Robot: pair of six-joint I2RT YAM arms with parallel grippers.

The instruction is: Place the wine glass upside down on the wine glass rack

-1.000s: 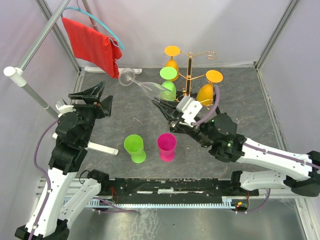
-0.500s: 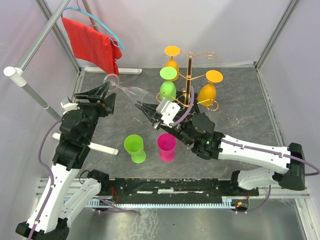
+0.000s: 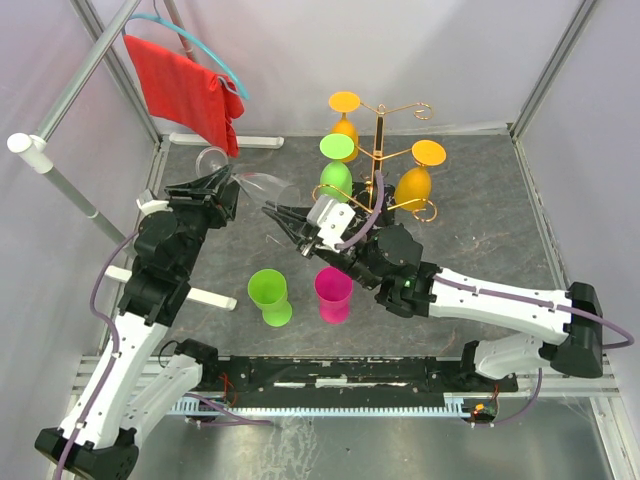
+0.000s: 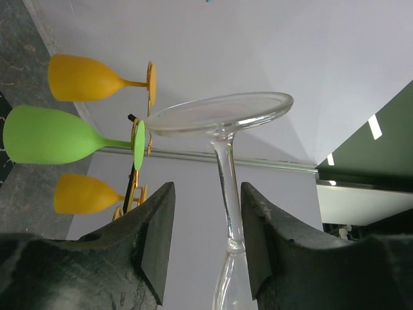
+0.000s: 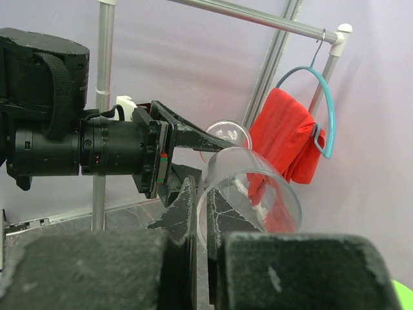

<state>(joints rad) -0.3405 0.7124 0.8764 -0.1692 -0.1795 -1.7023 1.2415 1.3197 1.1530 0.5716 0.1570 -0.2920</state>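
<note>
Hanging in the air over the table's (image 3: 500, 215) back-left quarter: wine glass (image 3: 262, 185), clear, lying near level, round foot toward the left. Right gripper (image 3: 287, 216) clamped on the bowl's rim. Left gripper (image 3: 231, 186) fingers apart, straddling the thin stem. Wine glass rack (image 3: 380, 140), gold wire, back centre, carries 2 orange glasses (image 3: 410, 187) and 1 green glass (image 3: 337, 180).

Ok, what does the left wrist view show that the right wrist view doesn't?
Left wrist only: the rack holding orange glasses and a green glass; the wine glass stem between open jaws. Right wrist only: the right gripper pinching the bowl's rim, the red cloth on its hanger. Both: the wine glass and the left gripper.
</note>
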